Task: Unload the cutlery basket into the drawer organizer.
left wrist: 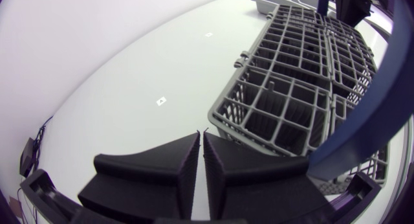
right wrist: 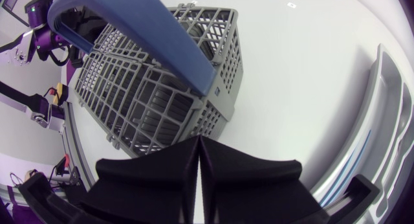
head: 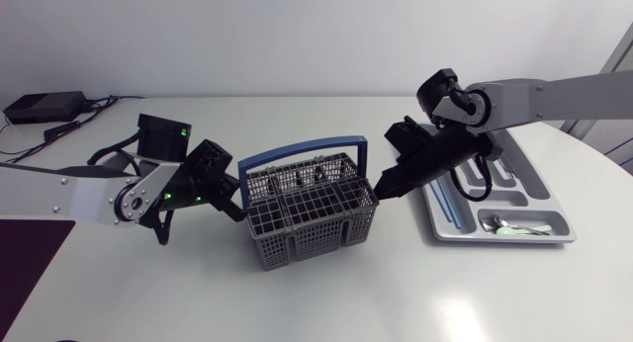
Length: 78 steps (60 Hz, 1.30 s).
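Status: unloading is partly done.

1. Organizer (head: 524,196). It lies on the surface (head: 326,302) just beside the right pincer (head: 379,191), on the side away from the basket (head: 312,209). At least one spoon (head: 514,226) lies in its short cross compartment, and a long thin piece (head: 447,206) lies in the long compartment nearest the pincer. At least one other compartment, towards the back, also holds cutlery.

2. Basket. It stands upright between the two pincers, with its blue handle (head: 297,149) raised. The left pincer (head: 235,206) is just beside one end wall and the right pincer just beside the opposite end. In both wrist views, the cells nearest each pincer look empty. In the head view there are dark shapes in the far cells (cutlery or only grid shadow, it cannot be told).

3. Pincers. On the right arm the two fingers meet; on the left arm they are slightly apart, with a narrow gap and nothing between them. Neither has hold of the basket or of any cutlery.

4. Remaining work, as a judgement: confirm whether the far cells hold any pieces. If they do, a pincer must open, reach in from above and carry each piece over to the matching compartment. If they do not, the task is close to complete.
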Each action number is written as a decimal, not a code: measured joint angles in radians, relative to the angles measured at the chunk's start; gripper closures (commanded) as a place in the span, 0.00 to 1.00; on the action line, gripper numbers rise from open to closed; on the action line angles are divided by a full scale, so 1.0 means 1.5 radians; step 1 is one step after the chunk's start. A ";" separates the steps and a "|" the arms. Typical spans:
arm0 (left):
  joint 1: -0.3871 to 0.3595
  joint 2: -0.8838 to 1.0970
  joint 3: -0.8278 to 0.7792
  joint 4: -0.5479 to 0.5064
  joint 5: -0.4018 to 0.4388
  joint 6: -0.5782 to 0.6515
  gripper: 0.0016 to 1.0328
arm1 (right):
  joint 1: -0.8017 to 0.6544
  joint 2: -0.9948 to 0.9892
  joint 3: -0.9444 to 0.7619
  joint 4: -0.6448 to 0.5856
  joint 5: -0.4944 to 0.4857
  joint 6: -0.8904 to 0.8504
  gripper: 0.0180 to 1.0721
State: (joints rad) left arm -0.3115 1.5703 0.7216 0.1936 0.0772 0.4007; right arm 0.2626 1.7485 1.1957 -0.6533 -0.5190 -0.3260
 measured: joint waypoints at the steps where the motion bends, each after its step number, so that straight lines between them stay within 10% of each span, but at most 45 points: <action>1: 0.003 0.002 0.003 -0.001 0.002 0.000 0.91 | 0.002 -0.002 -0.001 0.001 0.001 0.003 0.95; 78: 0.027 0.155 0.192 -0.001 -0.022 -0.010 0.91 | 0.036 0.020 0.032 0.035 0.065 0.064 0.95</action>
State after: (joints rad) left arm -0.2707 1.8023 1.0100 0.1928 0.0437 0.3851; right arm 0.3168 1.7786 1.2434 -0.6014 -0.4210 -0.2306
